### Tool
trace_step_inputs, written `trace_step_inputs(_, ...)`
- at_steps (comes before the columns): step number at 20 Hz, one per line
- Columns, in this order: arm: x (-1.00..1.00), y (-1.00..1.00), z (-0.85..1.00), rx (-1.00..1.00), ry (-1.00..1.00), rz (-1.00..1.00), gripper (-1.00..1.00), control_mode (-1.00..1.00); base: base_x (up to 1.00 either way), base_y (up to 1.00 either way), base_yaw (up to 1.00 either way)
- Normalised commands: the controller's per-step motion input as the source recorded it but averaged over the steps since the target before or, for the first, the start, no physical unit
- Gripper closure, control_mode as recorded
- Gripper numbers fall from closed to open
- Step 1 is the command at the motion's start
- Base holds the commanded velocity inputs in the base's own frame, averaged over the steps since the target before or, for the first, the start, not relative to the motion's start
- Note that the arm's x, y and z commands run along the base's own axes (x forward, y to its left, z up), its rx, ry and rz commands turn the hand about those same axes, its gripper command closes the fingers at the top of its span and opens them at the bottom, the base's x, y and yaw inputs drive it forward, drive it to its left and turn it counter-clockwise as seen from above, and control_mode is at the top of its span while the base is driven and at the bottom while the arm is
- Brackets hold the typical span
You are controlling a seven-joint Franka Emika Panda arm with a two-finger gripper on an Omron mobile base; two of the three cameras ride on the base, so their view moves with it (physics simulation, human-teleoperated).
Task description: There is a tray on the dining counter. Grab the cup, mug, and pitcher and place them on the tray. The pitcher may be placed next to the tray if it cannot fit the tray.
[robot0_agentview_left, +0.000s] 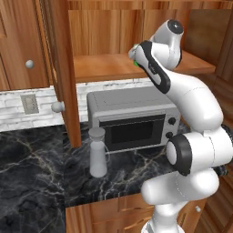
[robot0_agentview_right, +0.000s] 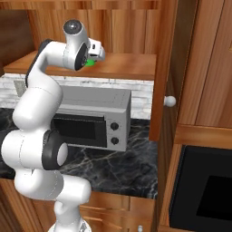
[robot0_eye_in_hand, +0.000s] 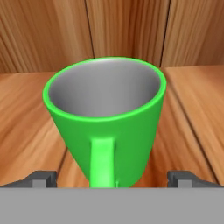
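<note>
The open wooden cabinet (robot0_agentview_left: 136, 41) sits above the black marble surface (robot0_agentview_left: 36, 173), where a grey toaster oven (robot0_agentview_left: 132, 116) stands with the pale grey pitcher (robot0_agentview_left: 97, 152) just beside its left end. The arm reaches up to the cabinet shelf (robot0_eye_in_hand: 26, 113), so the step in hand looks like fetching the mug, 1 of 3 items. The green mug (robot0_eye_in_hand: 105, 122) stands upright on that shelf, grey inside, handle facing the camera. The tool (robot0_eye_in_hand: 112, 178) is wide open and holds nothing, its 2 fingertips (robot0_eye_in_hand: 41, 178) flanking the mug's base. Next it likely needs to close on the mug body and lift.
</note>
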Motion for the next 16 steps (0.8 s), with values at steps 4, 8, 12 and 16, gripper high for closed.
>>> trace_step_inputs(4, 0.0, 0.0, 0.0, 0.0, 0.0, 0.0, -1.0, -1.0, 0.0, 0.0, 0.0)
trace_step_inputs(8, 0.0, 0.0, 0.0, 0.0, 0.0, 0.0, -1.0, -1.0, 0.0, 0.0, 0.0)
trace_step_inputs(12, 0.0, 0.0, 0.0, 0.0, 0.0, 0.0, -1.0, -1.0, 0.0, 0.0, 0.0)
trace_step_inputs(16, 0.0, 0.0, 0.0, 0.0, 0.0, 0.0, 1.0, -1.0, 0.0, 0.0, 0.0)
